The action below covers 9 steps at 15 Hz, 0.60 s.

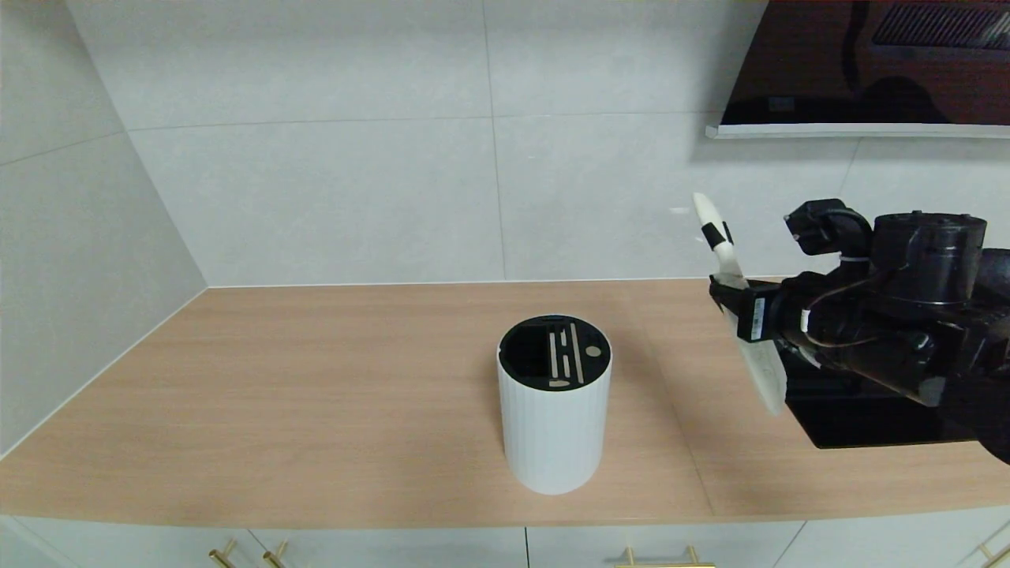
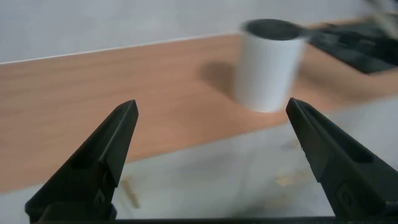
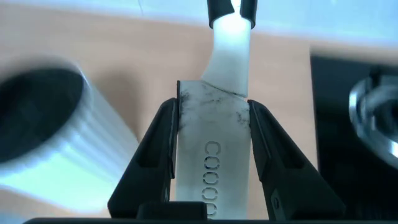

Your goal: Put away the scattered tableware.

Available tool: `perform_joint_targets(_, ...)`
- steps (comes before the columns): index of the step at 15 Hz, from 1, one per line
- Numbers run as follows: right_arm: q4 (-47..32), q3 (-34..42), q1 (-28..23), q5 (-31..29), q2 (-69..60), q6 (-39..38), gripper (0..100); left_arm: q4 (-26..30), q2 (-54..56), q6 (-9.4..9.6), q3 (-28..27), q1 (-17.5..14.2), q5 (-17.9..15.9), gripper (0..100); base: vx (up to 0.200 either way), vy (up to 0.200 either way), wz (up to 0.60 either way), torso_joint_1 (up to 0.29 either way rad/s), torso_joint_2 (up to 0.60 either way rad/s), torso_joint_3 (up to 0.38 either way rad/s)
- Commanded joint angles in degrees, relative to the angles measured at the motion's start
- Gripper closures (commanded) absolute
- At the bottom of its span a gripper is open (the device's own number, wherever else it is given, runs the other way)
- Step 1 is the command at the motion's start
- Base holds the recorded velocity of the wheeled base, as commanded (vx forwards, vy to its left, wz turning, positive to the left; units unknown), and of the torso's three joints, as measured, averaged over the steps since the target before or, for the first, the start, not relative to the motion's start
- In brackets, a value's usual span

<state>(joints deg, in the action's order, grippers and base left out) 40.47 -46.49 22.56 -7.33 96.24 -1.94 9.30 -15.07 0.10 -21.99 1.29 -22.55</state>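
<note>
Knife point(image 1: 764, 369): white blade, black-banded handle

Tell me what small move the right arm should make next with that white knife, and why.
Probably swing the right tool leftward toward the white holder: it grips the knife by the blade, off to the holder's right, well clear of the slotted black top.

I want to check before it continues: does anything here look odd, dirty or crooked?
Yes. The right gripper holds the white knife by its blade, handle up and tilted, to the right of the holder. The blade has dark smudges by the handle. The holder stands upright on the counter.
</note>
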Motion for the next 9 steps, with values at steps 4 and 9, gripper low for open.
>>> perform_joint_targets(4, -0.22, -12.22, 4.59, 0.12, 6.68, 0.27, 100, -6.23, -38.9, -1.06, -21.07, 2.93, -10.41, 0, 0.0, 0.0, 0.0, 0.0, 0.0, 0.0)
perform_joint_targets(9, 0.48, -11.69, 11.1, -2.43, 6.41, -0.17, 100, -25.3, -54.98, -20.75, -23.1, 17.96, -1.97, 0, 0.0, 0.0, 0.0, 0.0, 0.0, 0.0)
